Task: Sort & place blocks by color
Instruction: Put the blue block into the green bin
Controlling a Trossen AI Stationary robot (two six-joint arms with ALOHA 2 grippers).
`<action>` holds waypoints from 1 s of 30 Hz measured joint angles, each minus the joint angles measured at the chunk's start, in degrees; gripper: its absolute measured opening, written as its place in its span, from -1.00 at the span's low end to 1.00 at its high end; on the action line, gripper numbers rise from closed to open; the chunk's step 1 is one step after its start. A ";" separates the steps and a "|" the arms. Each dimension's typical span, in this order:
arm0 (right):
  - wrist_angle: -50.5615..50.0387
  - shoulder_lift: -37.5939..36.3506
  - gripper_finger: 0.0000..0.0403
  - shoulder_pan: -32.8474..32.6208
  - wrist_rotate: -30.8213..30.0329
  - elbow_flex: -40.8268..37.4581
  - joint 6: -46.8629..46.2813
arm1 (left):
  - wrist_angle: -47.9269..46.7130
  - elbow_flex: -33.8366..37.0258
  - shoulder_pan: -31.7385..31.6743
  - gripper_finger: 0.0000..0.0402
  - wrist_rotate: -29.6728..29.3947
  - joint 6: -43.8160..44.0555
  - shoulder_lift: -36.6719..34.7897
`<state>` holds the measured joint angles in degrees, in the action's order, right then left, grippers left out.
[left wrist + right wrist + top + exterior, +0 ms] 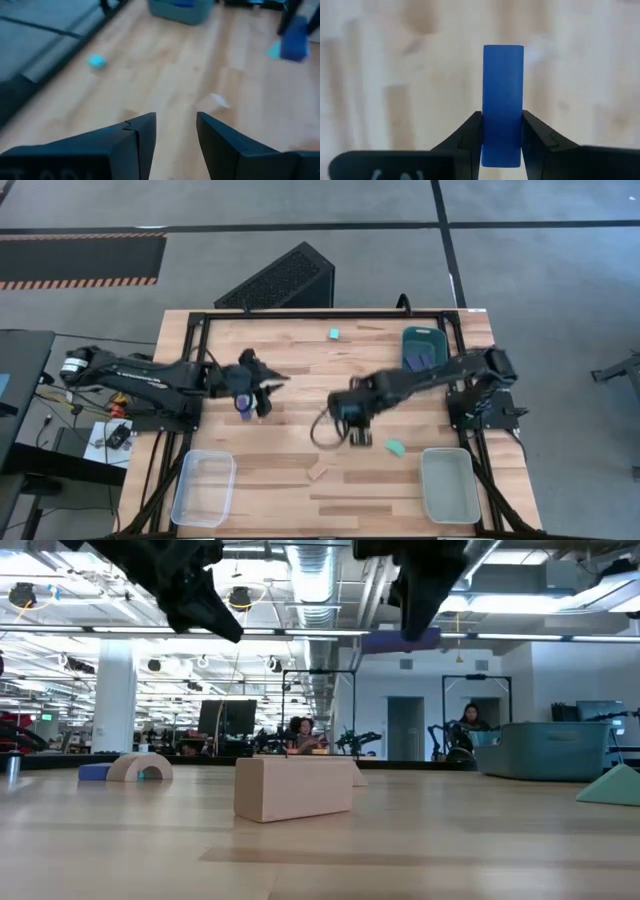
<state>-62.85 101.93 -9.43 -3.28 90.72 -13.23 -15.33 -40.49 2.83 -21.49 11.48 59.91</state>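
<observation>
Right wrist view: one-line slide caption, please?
Right gripper clamps an upright blue bar between its jaws above the wooden table.

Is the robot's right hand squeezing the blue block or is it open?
Shut on it. The right gripper has its jaws pressed against both sides of the dark blue rectangular block, holding it above the wooden table.

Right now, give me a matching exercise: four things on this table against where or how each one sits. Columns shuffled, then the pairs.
Things:
1. blue bar
2. dark teal tray
3. clear tray
4. left tool

States or places:
A. open, holding nothing, above the table
B. clamped between the fingers of the right tool
C. at the table's near edge, on the left arm's side
D. at the far edge, on the right arm's side, with blue pieces in it

Pairs: 1-B, 2-D, 3-C, 4-A
</observation>
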 joint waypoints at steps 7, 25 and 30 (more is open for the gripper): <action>-3.85 -9.36 -0.44 11.95 -6.23 -7.46 -9.94 | -7.24 0.00 -9.09 -0.36 3.17 -6.06 -3.26; 2.15 -23.29 -0.44 41.24 -11.81 -42.58 -23.43 | -12.23 1.25 -12.62 -0.36 1.94 0.77 -3.53; 4.58 -20.61 -0.44 44.61 -11.55 -42.99 -21.08 | -8.84 1.25 -12.70 -0.36 -4.03 4.84 -3.53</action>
<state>-58.27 81.32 35.18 -14.83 47.72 -34.31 -24.17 -39.24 -9.87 -25.52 16.33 56.38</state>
